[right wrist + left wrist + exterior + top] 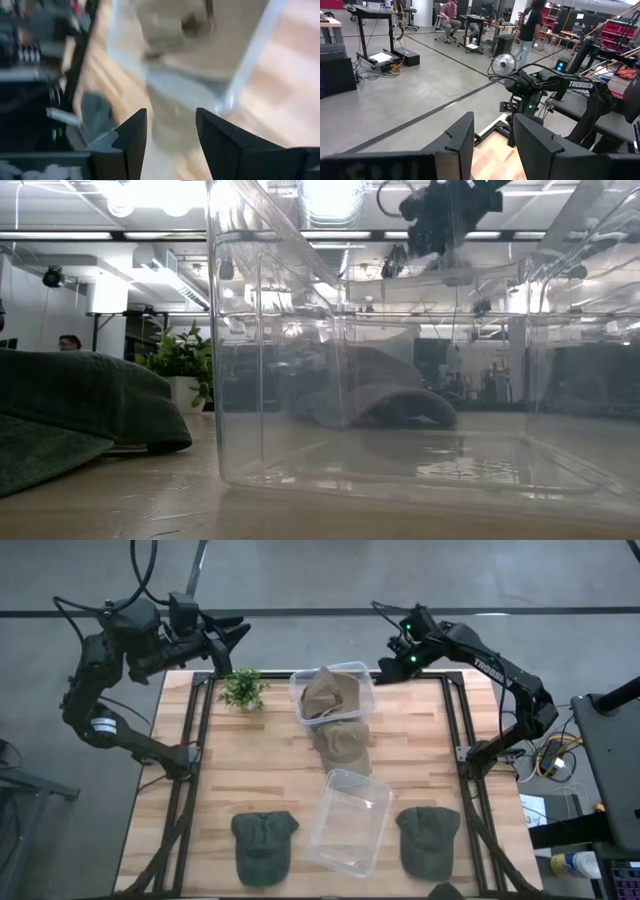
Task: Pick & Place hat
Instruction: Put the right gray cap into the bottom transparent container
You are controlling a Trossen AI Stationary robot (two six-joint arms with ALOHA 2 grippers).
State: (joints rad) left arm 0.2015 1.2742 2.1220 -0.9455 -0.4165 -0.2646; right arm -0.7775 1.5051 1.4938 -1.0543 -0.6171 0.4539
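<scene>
- Right gripper [383, 668] hangs over the table's far edge, just beside the far bin's [366, 673] right corner; in its wrist view its fingers [131, 137] stand parted with nothing between them
- Left gripper [238, 633] is raised past the table's far left corner, above the plant [241, 688]; its fingers [461, 142] are parted too and hold nothing
- Far bin is clear plastic and holds a tan hat [330, 695]
- Second tan hat [343, 745] lies on the wood just in front of that bin, touching it
- Near bin [349, 821], also clear, sits tilted at the table's near middle with nothing in it, its far corner near the second tan hat
- Green hat [263, 844] lies left of the near bin, another green hat [428, 837] right of it, both apart from it
- Dark object [445, 891] shows at the near edge, too cut off to identify
- People [526, 27] are in the room beyond the table [230, 770]
</scene>
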